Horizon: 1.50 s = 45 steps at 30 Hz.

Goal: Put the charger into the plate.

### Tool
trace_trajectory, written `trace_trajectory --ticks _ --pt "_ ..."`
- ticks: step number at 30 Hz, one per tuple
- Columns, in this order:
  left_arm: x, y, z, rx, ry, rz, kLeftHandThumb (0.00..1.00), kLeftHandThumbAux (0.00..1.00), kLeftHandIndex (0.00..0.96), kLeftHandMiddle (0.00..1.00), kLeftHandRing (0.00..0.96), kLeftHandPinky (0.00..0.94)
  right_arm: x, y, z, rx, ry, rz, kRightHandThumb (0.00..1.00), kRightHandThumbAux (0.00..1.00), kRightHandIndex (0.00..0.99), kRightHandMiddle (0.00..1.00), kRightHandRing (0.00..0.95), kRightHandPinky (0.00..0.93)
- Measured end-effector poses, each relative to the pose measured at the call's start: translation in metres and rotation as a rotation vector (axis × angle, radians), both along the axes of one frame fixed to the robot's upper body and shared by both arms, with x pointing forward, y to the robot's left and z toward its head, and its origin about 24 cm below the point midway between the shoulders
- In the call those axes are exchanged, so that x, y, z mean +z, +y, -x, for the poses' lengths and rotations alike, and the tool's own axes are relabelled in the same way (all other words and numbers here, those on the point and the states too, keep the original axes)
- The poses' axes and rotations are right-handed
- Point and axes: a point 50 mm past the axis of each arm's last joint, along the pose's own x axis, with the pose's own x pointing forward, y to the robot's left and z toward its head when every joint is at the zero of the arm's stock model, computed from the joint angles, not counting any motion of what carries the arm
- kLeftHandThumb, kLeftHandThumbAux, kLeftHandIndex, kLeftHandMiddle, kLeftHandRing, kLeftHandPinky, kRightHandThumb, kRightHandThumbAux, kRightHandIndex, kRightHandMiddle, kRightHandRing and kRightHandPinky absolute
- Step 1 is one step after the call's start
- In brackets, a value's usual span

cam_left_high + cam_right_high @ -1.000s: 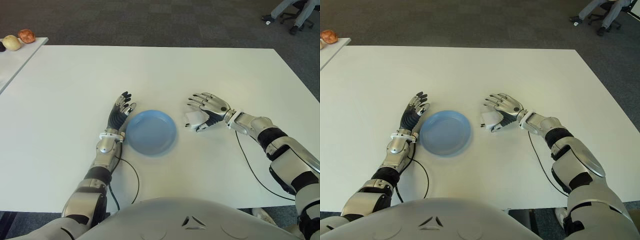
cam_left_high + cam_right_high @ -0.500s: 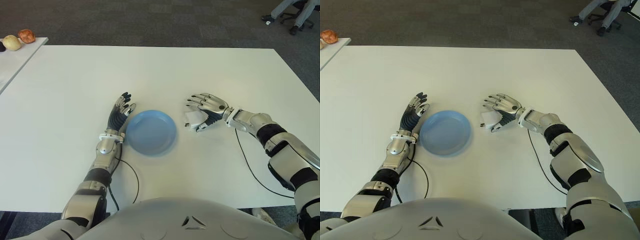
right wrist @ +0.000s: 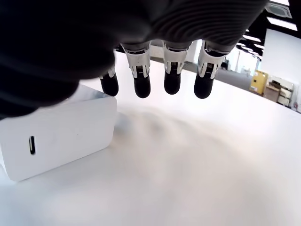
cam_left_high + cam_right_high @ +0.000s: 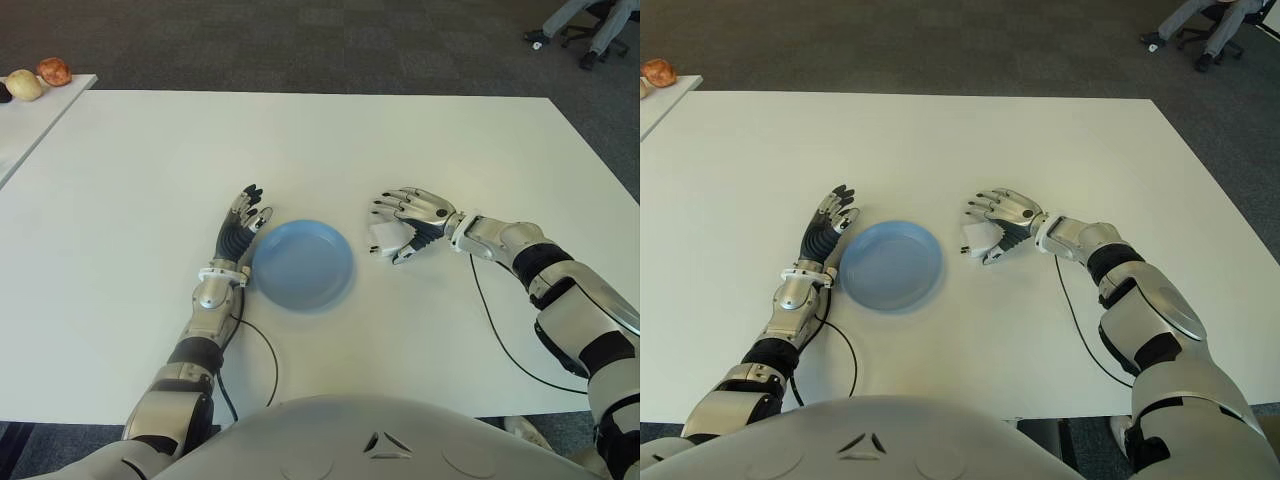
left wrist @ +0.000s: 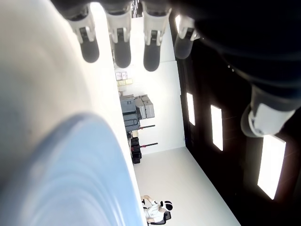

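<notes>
Bare table (image 4: 362,262) lies between the plate (image 4: 302,264) and the charger (image 4: 384,237); the left hand (image 4: 241,226) flanks the plate's left side.

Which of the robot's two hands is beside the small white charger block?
The right hand, fingers arched over the white charger; the left hand is across the blue plate.

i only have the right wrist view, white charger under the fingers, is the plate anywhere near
Observer: Yes. The blue plate lies on the table to the left of the charger, with bare table between them.
Operator: anything in the plate
Observer: Nothing, its inside is bare.
Operator: has the right hand got the charger
Observer: Not clearly. The right hand arches over it with fingers spread, and the charger sits on the table.
Operator: left hand
Observer: The left hand shows open at the plate's left edge, holding nothing.
</notes>
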Motion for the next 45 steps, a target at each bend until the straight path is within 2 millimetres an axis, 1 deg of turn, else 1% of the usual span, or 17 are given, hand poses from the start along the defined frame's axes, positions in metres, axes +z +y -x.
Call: trace_trajectory --ticks 8,15,25,37,45 --pt "-0.0001 0.0001 0.0007 0.000 0.003 -0.001 0.000 0.456 0.098 0.142 0.125 0.119 -0.0012 -0.0014 0.0002 -0.028 0.033 -0.012 0.600 0.338 0.000 0.000 0.000 0.000" --pt "-0.0005 0.0001 0.0010 0.000 0.007 -0.001 0.000 0.454 0.093 0.133 0.114 0.106 -0.0024 -0.0025 0.0005 -0.061 0.060 -0.034 0.581 0.330 0.000 0.000 0.000 0.000" --pt "0.0004 0.0001 0.0015 0.000 -0.002 -0.001 0.000 0.458 0.103 0.138 0.119 0.115 -0.0029 -0.0028 0.0006 -0.071 0.072 -0.036 0.606 0.346 0.000 0.000 0.000 0.000" --pt "0.0004 0.0002 0.0015 0.000 -0.002 -0.001 0.000 0.446 0.099 0.141 0.124 0.130 -0.0028 -0.0022 0.0008 -0.078 0.076 -0.056 0.609 0.366 0.000 0.000 0.000 0.000" --pt "0.0005 0.0002 0.0016 0.000 -0.003 -0.001 0.000 0.446 0.100 0.143 0.125 0.123 -0.0028 -0.0021 0.0010 -0.079 0.076 -0.062 0.630 0.381 0.000 0.000 0.000 0.000"
